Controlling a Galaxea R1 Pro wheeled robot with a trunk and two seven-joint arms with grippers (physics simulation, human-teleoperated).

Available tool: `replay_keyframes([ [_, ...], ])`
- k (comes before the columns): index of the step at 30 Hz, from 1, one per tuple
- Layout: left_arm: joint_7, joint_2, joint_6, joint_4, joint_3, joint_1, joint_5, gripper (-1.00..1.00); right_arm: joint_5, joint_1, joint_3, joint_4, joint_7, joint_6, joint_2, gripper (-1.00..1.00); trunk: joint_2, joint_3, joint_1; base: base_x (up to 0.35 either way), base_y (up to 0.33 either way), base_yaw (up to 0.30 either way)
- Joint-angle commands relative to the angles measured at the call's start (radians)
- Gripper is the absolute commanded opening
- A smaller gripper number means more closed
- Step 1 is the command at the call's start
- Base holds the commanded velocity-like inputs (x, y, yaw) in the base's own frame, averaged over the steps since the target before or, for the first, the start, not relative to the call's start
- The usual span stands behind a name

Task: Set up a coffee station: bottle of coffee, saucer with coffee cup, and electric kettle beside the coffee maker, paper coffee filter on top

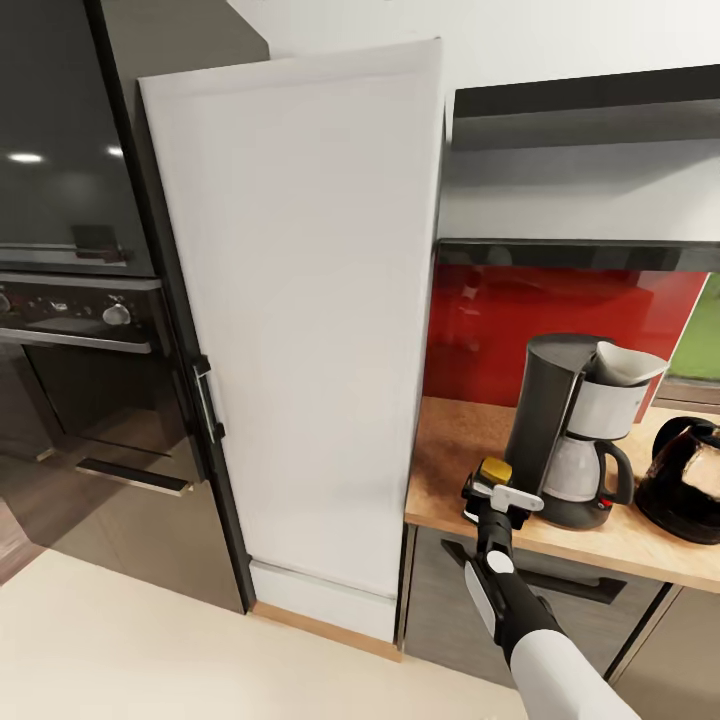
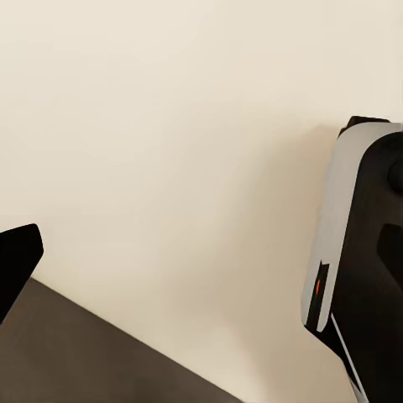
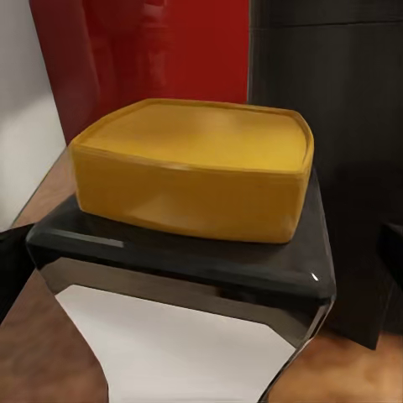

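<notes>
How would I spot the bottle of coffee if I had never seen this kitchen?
Find the tan kitchen countertop under the red wall panel, right of the tall white cabinet door. The coffee maker stands on it, and the bottle of coffee sits by its left side at the counter's front edge. It is small, black and white, with a yellow-gold cap.

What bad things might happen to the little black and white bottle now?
The black and white bottle with the yellow cap stands near the front edge of the tan wood countertop, right at the right claw. A careless nudge might push it off. It also sits close beside the black and grey coffee maker, so a bump could shake loose the white paper filter on top.
</notes>
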Motion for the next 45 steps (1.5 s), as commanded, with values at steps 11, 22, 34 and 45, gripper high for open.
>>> replay_keyframes([
  [11, 0.003, 0.000, -0.003, -0.002, 0.005, 0.000, -0.010, 1.00, 0.011, -0.001, -0.006, 0.001, -0.002, -0.002, 0.001, 1.00, -0.002, -0.002, 0.001, -0.195, 0.000, 0.000],
  [22, 0.003, 0.000, -0.003, -0.003, 0.005, 0.000, -0.010, 1.00, 0.011, -0.001, -0.005, 0.002, -0.002, -0.002, 0.001, 1.00, -0.002, -0.002, 0.001, -0.028, 0.000, 0.000],
  [34, 0.003, 0.004, -0.003, -0.005, 0.006, -0.001, -0.010, 1.00, 0.007, -0.001, -0.003, 0.056, 0.002, -0.002, 0.009, 1.00, -0.002, -0.002, 0.001, -0.121, 0.000, 0.000],
  [45, 0.000, 0.005, -0.004, -0.007, 0.005, -0.006, -0.011, 1.00, 0.004, -0.001, -0.005, 0.292, -0.003, -0.063, 0.009, 1.00, -0.002, -0.002, 0.001, -0.002, 0.000, 0.000],
])
